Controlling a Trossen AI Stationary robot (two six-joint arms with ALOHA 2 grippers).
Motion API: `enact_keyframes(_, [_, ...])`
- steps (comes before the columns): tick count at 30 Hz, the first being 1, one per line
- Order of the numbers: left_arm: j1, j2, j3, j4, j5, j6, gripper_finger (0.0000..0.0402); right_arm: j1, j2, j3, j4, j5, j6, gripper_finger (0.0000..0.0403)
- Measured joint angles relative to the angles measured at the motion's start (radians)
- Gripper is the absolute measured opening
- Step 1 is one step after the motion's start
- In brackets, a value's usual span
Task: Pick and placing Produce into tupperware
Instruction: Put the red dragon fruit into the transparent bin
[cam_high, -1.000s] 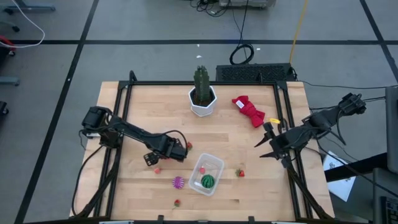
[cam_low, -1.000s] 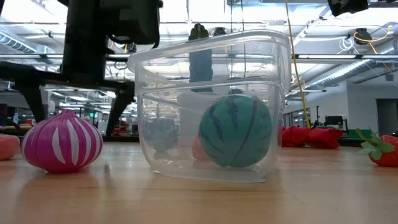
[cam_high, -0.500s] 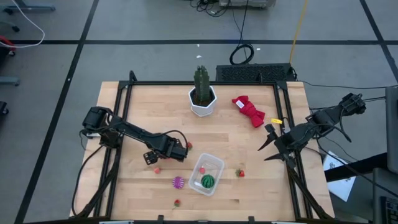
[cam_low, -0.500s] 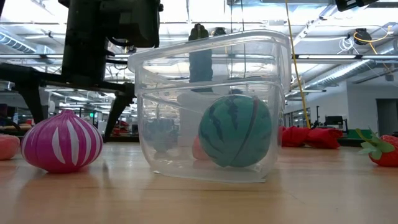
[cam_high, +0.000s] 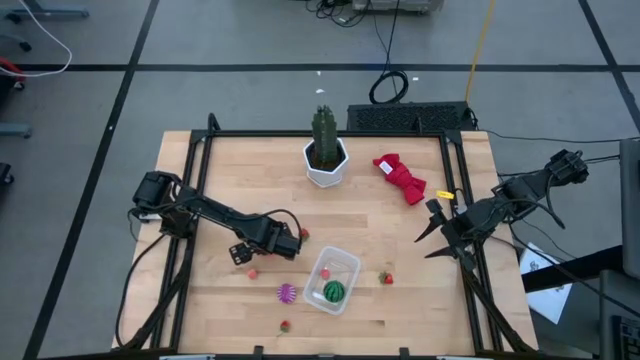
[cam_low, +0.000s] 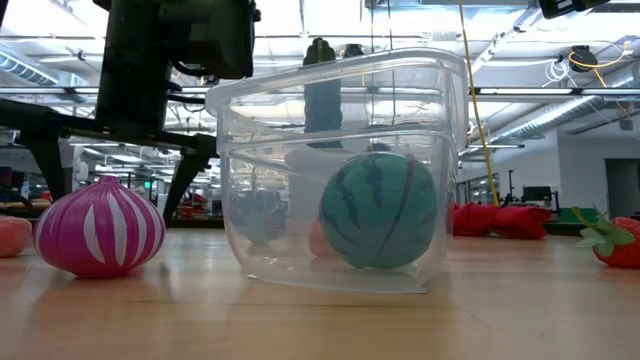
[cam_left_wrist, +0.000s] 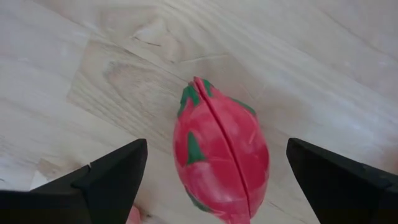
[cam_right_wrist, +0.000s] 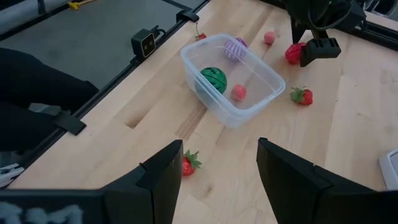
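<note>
Little has shifted over the last second: the left gripper (cam_left_wrist: 211, 180) still hangs wide open astride the large red, green-flecked toy fruit (cam_left_wrist: 222, 160), gripping nothing, mid-bench beside the clear plastic tupperware (cam_high: 333, 277) near the front edge. The right gripper (cam_high: 430, 238) has eased slightly toward the bench's right edge, partly open and empty, so the pick remains undone.

light: bright, even, overhead | shadows: soft | low view: foreground table (cam_low: 320, 320) blurred
</note>
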Motion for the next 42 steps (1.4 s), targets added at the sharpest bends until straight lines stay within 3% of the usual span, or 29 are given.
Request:
enact_keyframes(20, [0.000, 0.000, -0.018, -0.017, 0.000, -0.035, 0.0392, 0.000, 0.000, 0.000, -0.008, 0.000, 0.000, 0.0196])
enact_keyframes(29, [0.000, -0.006, -0.097, 0.124, -0.012, -0.063, 0.0392, 0.000, 0.000, 0.000, -0.008, 0.000, 0.000, 0.0196])
enact_keyframes(42, [0.009, -0.004, -0.106, 0.131, -0.020, -0.055, 0.0392, 0.000, 0.000, 0.000, 0.000, 0.000, 0.000, 0.0196])
